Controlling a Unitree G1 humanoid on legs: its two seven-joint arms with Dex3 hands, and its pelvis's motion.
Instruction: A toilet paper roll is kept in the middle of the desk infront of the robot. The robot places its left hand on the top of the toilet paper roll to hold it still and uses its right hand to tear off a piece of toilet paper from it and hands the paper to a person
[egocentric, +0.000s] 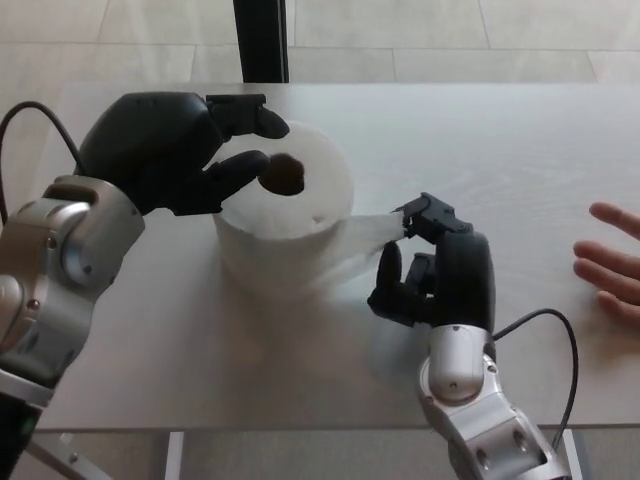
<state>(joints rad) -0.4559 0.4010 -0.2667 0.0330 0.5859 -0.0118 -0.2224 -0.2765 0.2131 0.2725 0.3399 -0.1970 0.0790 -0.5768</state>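
Here the toilet paper roll stands at the frame's centre-left, left hand holding its fingers just over the top. Right hand pinches the paper strip, stretched rightward.

A pale wood-grain desk stands on a light tiled floor. A dark post rises just behind its far edge.
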